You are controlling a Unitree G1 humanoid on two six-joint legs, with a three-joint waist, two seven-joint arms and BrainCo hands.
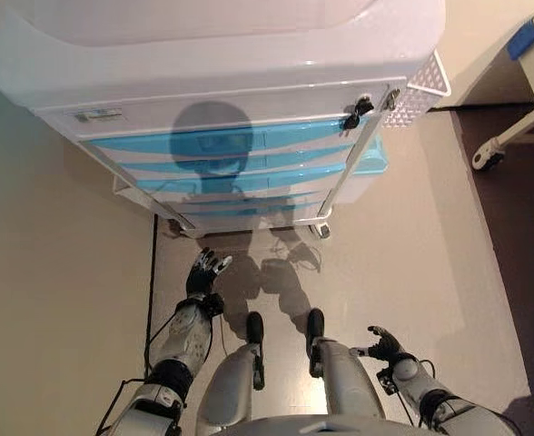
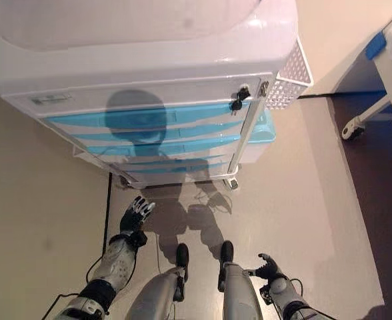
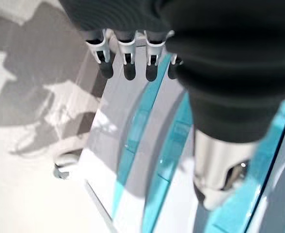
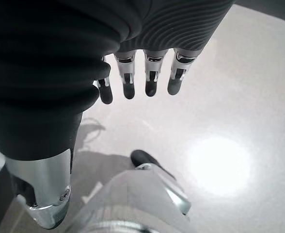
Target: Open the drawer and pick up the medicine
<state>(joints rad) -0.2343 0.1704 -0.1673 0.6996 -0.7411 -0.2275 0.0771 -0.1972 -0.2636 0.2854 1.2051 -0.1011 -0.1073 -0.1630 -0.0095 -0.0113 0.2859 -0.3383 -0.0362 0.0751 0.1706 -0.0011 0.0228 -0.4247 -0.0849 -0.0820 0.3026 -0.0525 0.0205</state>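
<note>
The white wheeled cabinet [image 1: 249, 82] with shut turquoise-fronted drawers [image 1: 240, 145] is standing ahead; any medicine is hidden, probably inside. The left hand [image 1: 205, 272] is hovering near it, fingers relaxed. The right hand [image 1: 385, 344] is hanging low, fingers straight, empty.

Pale glossy floor [image 1: 412, 263] is being lit from above, bright glare spot showing in right wrist view. Beige wall [image 1: 58, 272] is running along left side. Darker brown floor strip [image 1: 512, 236] is lying at right. White furniture leg with castor [image 1: 489, 156] is standing there, blue part [image 1: 522, 38] above it.
</note>
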